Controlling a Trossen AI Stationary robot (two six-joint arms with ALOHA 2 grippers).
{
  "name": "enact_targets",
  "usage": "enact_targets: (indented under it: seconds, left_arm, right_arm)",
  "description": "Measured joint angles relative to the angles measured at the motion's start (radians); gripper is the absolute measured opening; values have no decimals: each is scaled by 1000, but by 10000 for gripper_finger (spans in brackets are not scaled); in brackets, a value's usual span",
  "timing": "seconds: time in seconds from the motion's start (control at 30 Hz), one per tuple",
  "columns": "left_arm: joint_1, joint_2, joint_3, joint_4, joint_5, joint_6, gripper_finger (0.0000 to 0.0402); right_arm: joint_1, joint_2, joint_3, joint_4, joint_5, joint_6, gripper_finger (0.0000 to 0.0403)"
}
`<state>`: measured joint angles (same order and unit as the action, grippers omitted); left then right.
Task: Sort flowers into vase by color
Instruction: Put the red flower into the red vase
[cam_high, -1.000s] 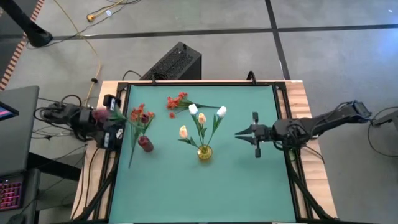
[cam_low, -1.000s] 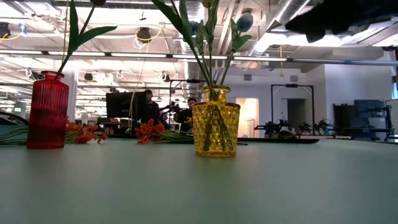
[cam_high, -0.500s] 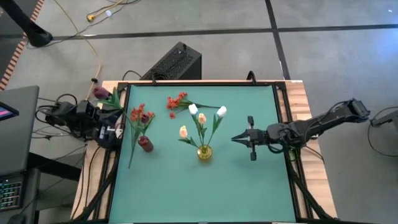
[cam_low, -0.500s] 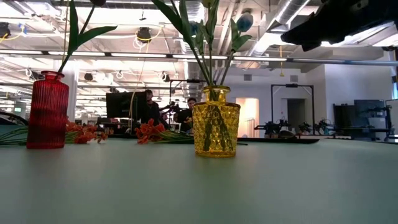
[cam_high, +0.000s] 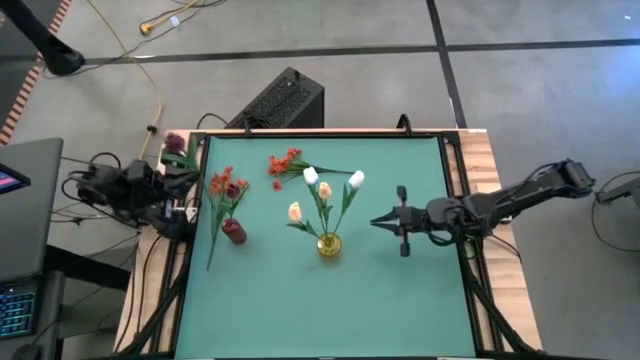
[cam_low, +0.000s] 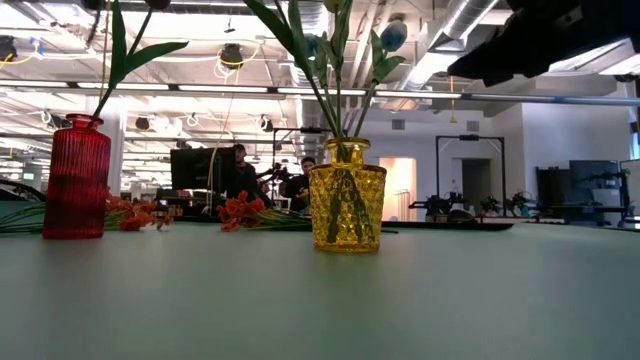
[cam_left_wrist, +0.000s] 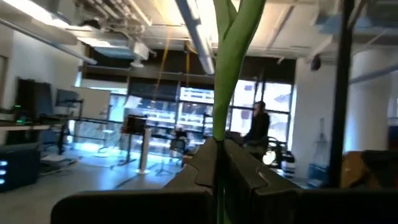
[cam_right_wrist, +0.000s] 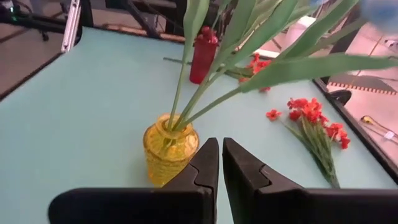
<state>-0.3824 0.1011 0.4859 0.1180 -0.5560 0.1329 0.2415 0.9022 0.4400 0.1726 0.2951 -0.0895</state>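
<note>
Off the table's left edge, my left gripper (cam_high: 168, 180) is shut on a green-stemmed flower with a dark maroon bud (cam_high: 175, 142). A red vase (cam_high: 233, 231) holds a dark maroon flower. The yellow vase (cam_high: 329, 245) holds white and peach tulips (cam_high: 324, 190). Red-orange blossoms (cam_high: 285, 163) lie flat on the mat behind the vases. My right gripper (cam_high: 375, 222) hovers just right of the yellow vase (cam_right_wrist: 169, 152), shut, with nothing between its fingers. My left gripper pinches the flower's green stem (cam_left_wrist: 218, 140) between its two fingers (cam_left_wrist: 239, 163), below the point where a leaf splits off. The stem rises past the fingertips, and the flower is lifted clear of the table.
The green mat has free room along its near half (cam_high: 320, 310). A black box (cam_high: 280, 100) sits beyond the far edge. Cables and gear crowd the left side (cam_high: 90, 185). People sit in the room behind (cam_low: 300, 180).
My left gripper has drawn back toward the table's far left corner and tipped upward. The maroon-bud flower has swung with it, its bud now farther toward the far edge. My right gripper has edged slightly toward the yellow vase.
</note>
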Motion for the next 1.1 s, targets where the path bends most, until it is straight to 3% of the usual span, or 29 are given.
enact_targets:
  seconds: [0.1,0.3,0.63,0.97,1.1]
  left_arm:
    - [0,0,-47,46,-33,18,0]
    - [0,-2,-119,50,8,11,0]
    - [0,-20,-127,95,0,35,0]
    - [0,-19,-127,174,122,72,0]
    - [0,-20,-112,268,222,92,0]
  right_arm:
    - [-4,16,0,7,0,-1,49]
    - [-15,20,0,24,-1,11,49]
    - [-16,54,0,42,-5,13,49]
    - [-6,71,0,105,-5,37,49]
    - [-13,87,1,269,-5,31,49]
